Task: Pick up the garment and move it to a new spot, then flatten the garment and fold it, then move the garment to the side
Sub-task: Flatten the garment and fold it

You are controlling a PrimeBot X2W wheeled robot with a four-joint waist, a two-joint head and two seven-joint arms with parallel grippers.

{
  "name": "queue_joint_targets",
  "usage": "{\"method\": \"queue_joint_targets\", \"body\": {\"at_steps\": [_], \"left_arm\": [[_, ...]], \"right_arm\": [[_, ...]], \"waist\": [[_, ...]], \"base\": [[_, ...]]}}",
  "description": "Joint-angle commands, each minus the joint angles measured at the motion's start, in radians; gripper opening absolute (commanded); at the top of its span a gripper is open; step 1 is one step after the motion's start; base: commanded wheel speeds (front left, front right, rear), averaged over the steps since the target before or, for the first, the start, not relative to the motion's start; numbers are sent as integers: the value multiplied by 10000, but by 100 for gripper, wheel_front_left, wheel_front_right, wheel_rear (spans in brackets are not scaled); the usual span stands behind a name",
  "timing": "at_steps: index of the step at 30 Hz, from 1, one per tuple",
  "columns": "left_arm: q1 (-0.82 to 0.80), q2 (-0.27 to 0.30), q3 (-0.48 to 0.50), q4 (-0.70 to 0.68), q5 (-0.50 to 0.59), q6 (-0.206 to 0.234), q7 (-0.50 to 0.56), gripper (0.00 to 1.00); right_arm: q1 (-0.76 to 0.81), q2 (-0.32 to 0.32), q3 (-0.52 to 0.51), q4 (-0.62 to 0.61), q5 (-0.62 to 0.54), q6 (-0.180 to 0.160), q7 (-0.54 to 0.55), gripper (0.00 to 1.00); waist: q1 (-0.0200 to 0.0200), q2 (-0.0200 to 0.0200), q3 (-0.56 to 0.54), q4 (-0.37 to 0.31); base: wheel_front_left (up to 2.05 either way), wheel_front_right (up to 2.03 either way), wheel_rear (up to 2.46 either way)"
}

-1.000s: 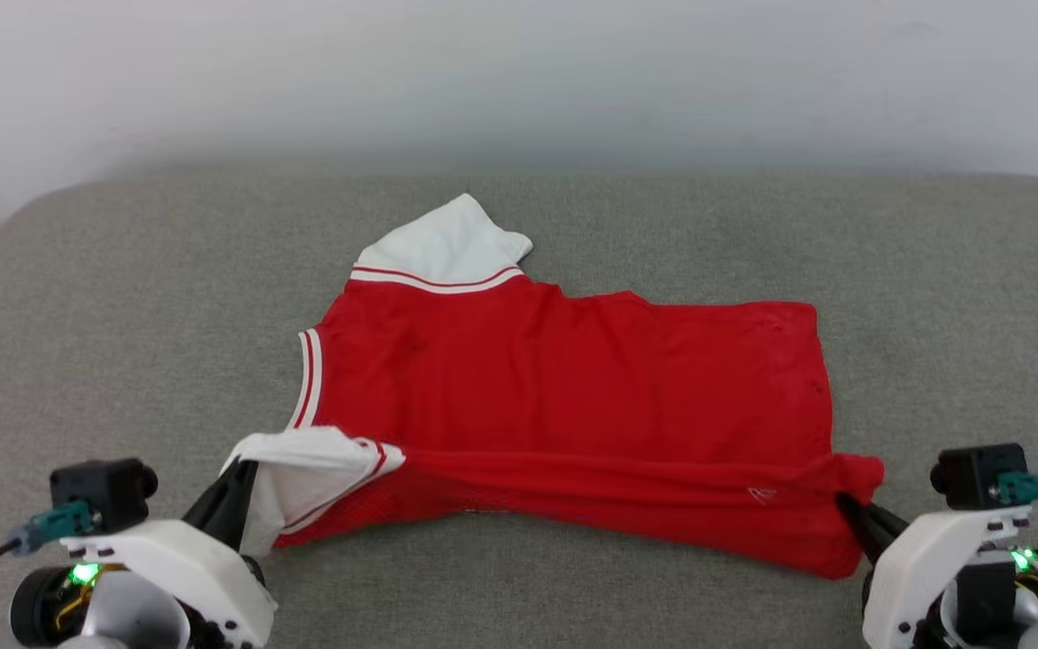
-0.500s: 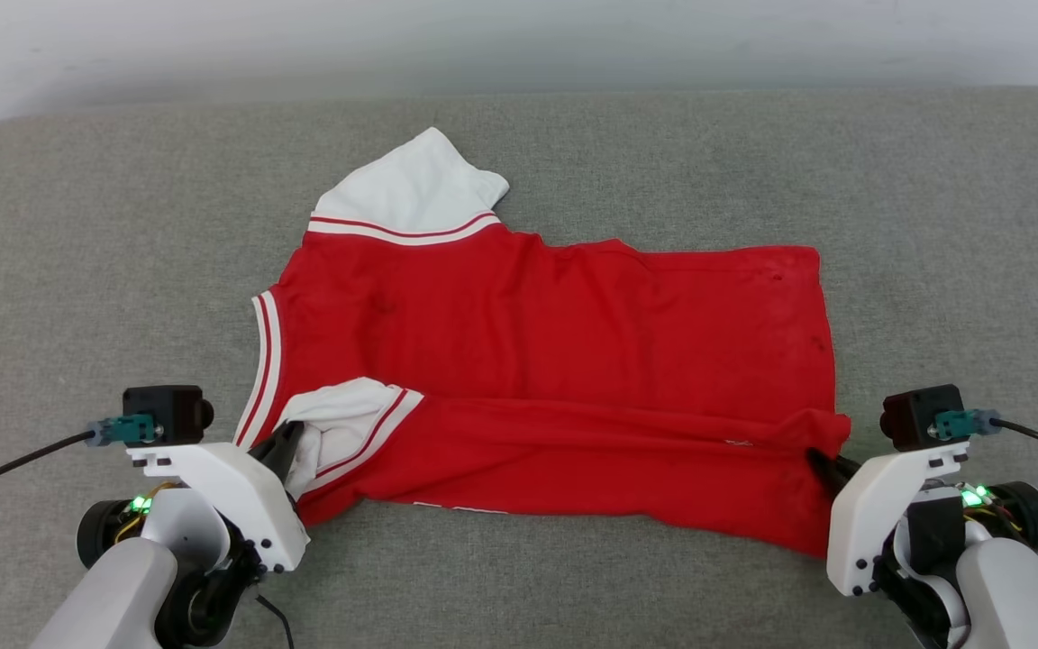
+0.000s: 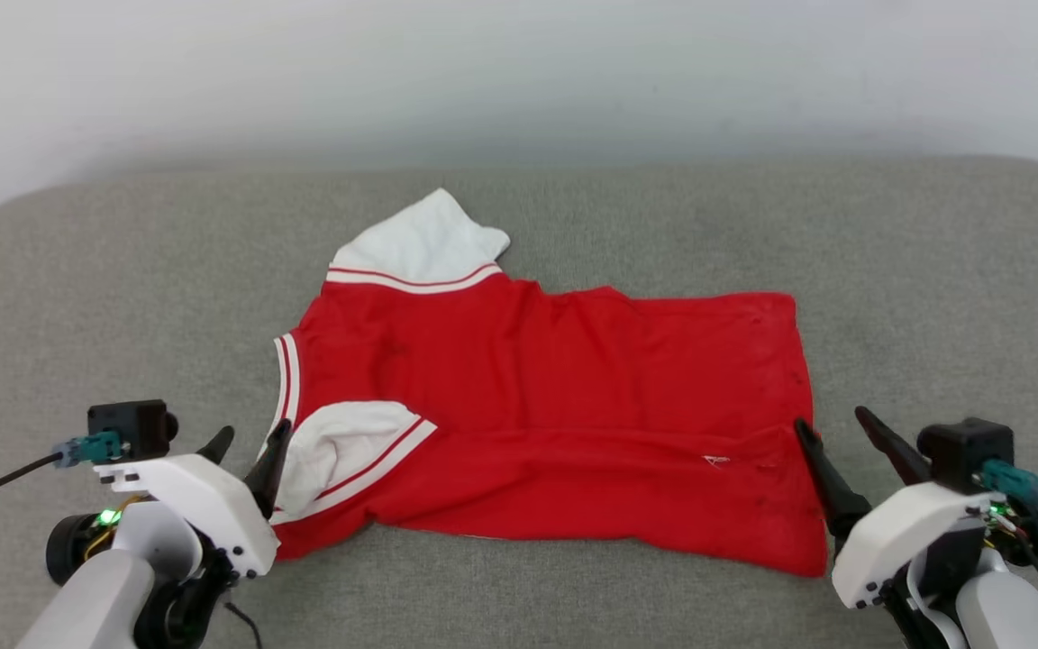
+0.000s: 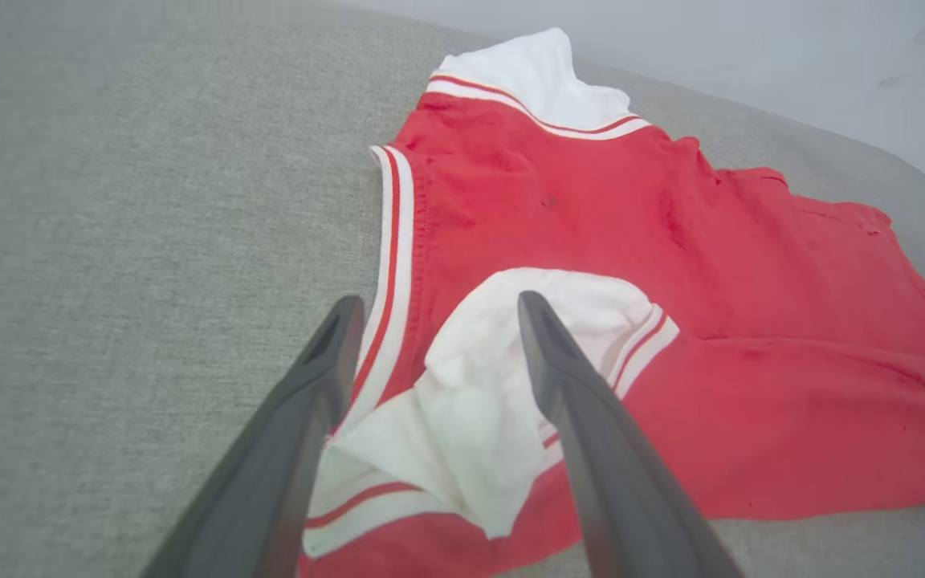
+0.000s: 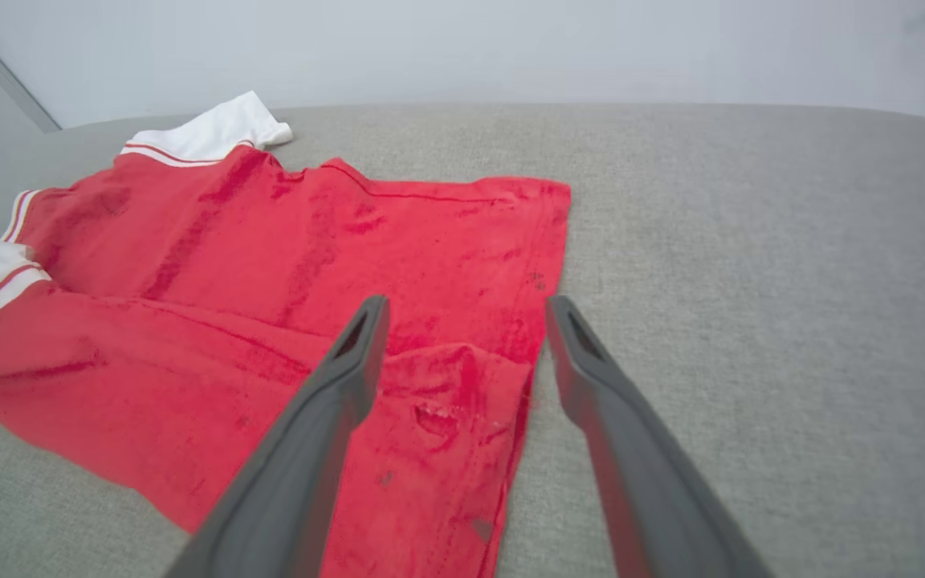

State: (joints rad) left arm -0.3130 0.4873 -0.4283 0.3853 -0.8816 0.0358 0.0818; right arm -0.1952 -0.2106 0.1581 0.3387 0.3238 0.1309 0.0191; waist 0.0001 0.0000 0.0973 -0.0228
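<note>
Item: garment [image 3: 555, 379], red jersey, white sleeves.
Location: centre of grey worktop [image 3: 122, 270], collar end toward 9 o'clock, hem toward 3 o'clock; long crease runs along near side.
Change: left gripper [image 3: 253, 431] at 8 o'clock, pinching near sleeve [image 3: 339, 442] a moment ago, now has fingers spread, sleeve lying loose.
Right gripper [image 3: 830, 419] at 4 o'clock has likewise let go of hem corner [image 3: 798, 523], fingers spread.
Reading: garment released at spot; flattening and folding probably unfinished, shift aside outstanding.

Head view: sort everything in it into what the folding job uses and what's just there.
Job: the red garment, lying partly folded; left gripper and right gripper, both open at its near corners.
Just there: the grey cushion under it; the pale wall behind.
</note>
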Motion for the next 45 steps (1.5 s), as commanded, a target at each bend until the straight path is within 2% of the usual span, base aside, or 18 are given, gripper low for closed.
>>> {"method": "queue_joint_targets", "body": {"at_steps": [1,5,10,15,20,27,28,29,30,31,34,39,41,45], "left_arm": [[244,175,49,-222,72,117,69,100],[551,949,36,-1066,139,343,746,100],[1007,1854,-24,-2292,-352,631,2500,100],[1514,2400,-22,-2928,-1158,1090,4186,100],[1700,2544,90,-2821,-1545,1443,4758,100],[1239,1947,-92,-1901,-1777,1107,4809,100],[1061,1561,-362,-1315,-1835,889,4940,46],[992,1431,-430,-1131,-1850,831,4956,27],[992,1431,-430,-1131,-1850,831,4956,27],[944,1306,-493,-983,-1918,728,4992,0],[867,1059,-612,-607,-1938,478,4909,0],[667,1066,-494,-373,-1723,201,4318,0],[598,1136,-408,-471,-1597,160,4027,0],[512,1377,-266,-980,-1283,294,3567,0]], "right_arm": [[272,-66,-86,-212,-195,-3,-270,100],[790,153,-535,-1002,-464,-3,-602,100],[1520,578,-935,-2210,-921,-3,-393,100],[1939,1040,-980,-3257,-1218,-3,-123,100],[1990,1323,-893,-3802,-1331,-3,-48,100],[1919,1479,-974,-3869,-1282,-3,143,100],[1881,1500,-1027,-3852,-1285,-3,191,100],[1866,1505,-1040,-3832,-1280,-3,215,100],[1866,1505,-1040,-3832,-1280,-3,215,100],[1854,1509,-1056,-3818,-1264,-3,238,100],[1895,1518,-1168,-3772,-1175,-3,406,100],[1908,1371,-1606,-3600,-784,-3,975,100],[1909,1282,-1839,-3415,-578,-3,1594,100],[1816,948,-2168,-2993,-233,-3,3488,100]], "waist": [[-1,0,-451,-25],[-1,0,-737,-89],[-1,0,-693,-164],[-1,0,-262,-402],[-1,0,349,-680],[-1,0,849,-857],[-1,0,913,-882],[-1,0,915,-895],[-1,0,915,-895],[-1,0,904,-905],[-1,0,806,-897],[-1,0,561,-766],[-1,0,466,-680],[-1,0,375,-469]], "base": [[0,0,0],[0,0,0],[0,0,0],[0,0,0],[0,0,0],[0,0,0],[0,0,0],[0,0,0],[0,0,0],[0,0,0],[0,0,0],[0,0,0],[0,0,0],[0,0,0]]}}
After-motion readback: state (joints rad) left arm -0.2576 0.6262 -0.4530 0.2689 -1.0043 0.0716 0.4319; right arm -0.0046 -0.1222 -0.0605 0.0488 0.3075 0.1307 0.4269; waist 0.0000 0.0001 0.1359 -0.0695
